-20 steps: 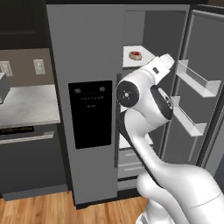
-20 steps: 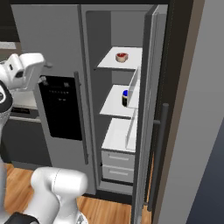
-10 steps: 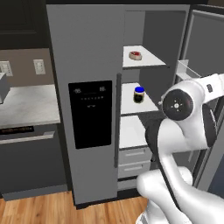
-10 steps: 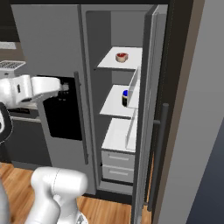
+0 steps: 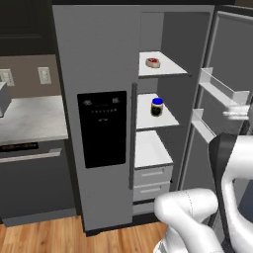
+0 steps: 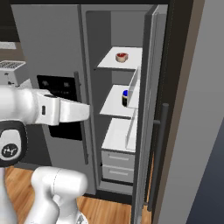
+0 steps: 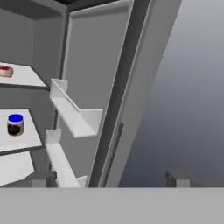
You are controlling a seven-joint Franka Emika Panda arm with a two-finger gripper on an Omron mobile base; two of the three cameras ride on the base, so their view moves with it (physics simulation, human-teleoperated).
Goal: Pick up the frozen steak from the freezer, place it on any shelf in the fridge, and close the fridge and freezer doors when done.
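Sitting on the top shelf of the fridge is the steak, so the placing part looks done imo. Jar is sitting one shelf down, not part of the job. Freezer door w/ the black dispenser is looking shut already; fridge door is hanging wide open w/ its bins facing in. Tool is carrying nothing, tips spread wide, and pointing at that open door's inner side, prob bc closing it is what's left. Arm is reaching across the freezer front in the right base view.
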